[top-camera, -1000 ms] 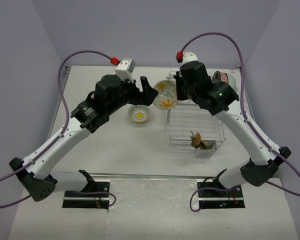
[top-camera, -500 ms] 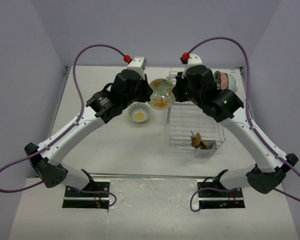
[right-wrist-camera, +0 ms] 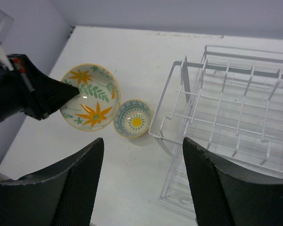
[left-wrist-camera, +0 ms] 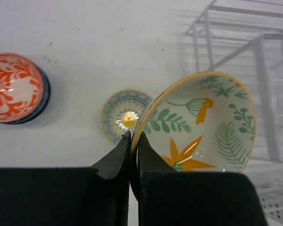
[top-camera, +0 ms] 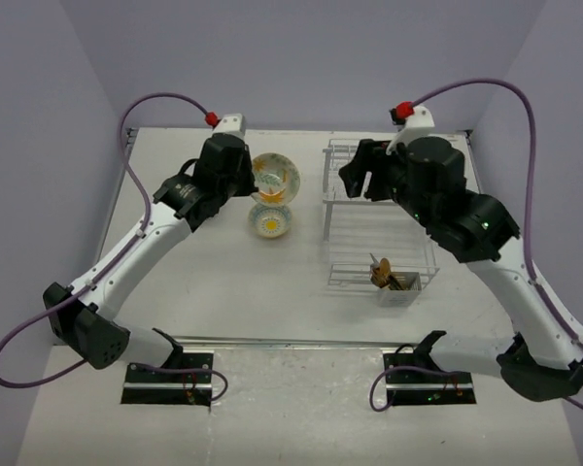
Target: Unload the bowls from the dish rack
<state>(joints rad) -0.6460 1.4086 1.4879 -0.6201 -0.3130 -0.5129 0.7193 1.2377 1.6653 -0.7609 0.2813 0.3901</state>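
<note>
A yellow-rimmed bowl (top-camera: 277,176) (left-wrist-camera: 203,117) (right-wrist-camera: 90,97) with orange flowers and green leaves hangs tilted above the table, left of the dish rack (top-camera: 381,238) (left-wrist-camera: 257,56) (right-wrist-camera: 226,117). My left gripper (top-camera: 255,182) (left-wrist-camera: 133,137) (right-wrist-camera: 76,92) is shut on its rim. Just below it a small blue-and-yellow bowl (top-camera: 270,223) (left-wrist-camera: 119,116) (right-wrist-camera: 133,118) sits upright on the table. A red-orange bowl (left-wrist-camera: 13,87) lies upside down on a dark blue one further left. My right gripper (top-camera: 365,173) (right-wrist-camera: 142,140) stands open and empty above the rack's left end.
A small white caddy (top-camera: 398,284) with cutlery hangs at the rack's near right corner. The rack's wire tines (right-wrist-camera: 247,87) stand upright under my right arm. Purple walls close in the table at the back and both sides.
My right gripper opened, let go of the flowered bowl and rose over the rack. My left gripper shut on the bowl's rim and carried it left, above the small bowl.
</note>
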